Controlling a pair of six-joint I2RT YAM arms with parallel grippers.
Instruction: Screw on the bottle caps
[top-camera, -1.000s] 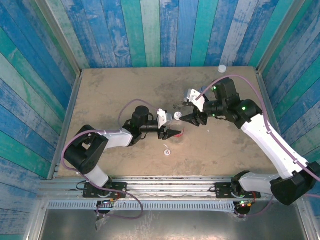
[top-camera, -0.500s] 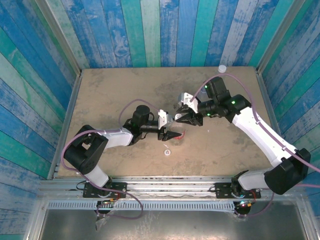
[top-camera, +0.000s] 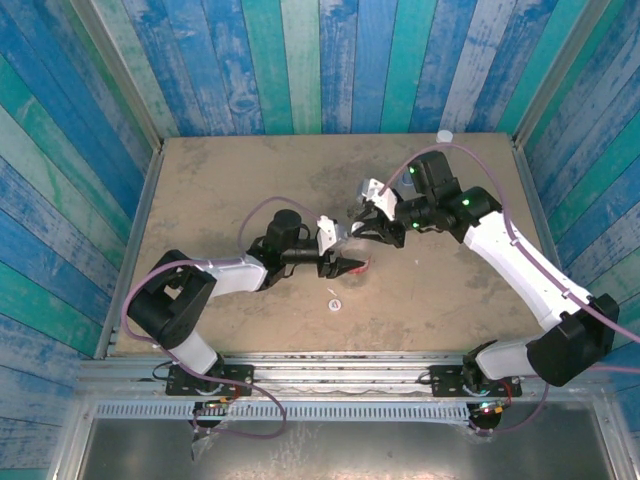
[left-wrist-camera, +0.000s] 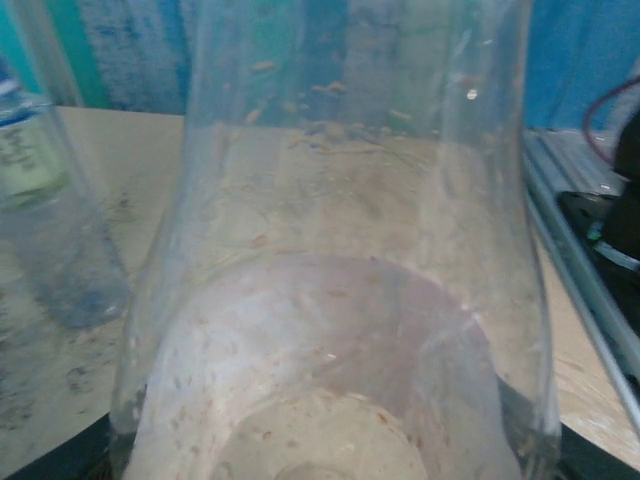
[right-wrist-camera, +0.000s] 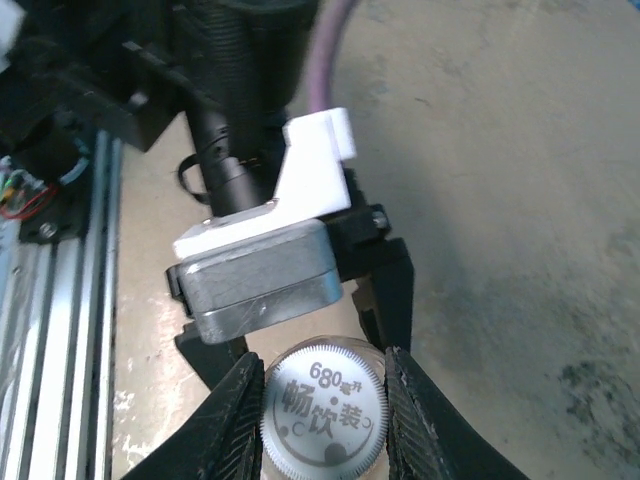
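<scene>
Pinching the cap, we hold our right gripper at a slant above the upright bottle — clamped by the left gripper mid-table — yet the twist, we judge, turns about that vertical axis.

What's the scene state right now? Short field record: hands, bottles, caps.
left hand: shut on clear plastic bottle
right hand: shut on round white printed plastic cap, close over the left hand
cap threaded: cannot tell
loose caps: small white round cap on tan table near the hands
other bottle: second clear labelled bottle, upright beside the held one
</scene>
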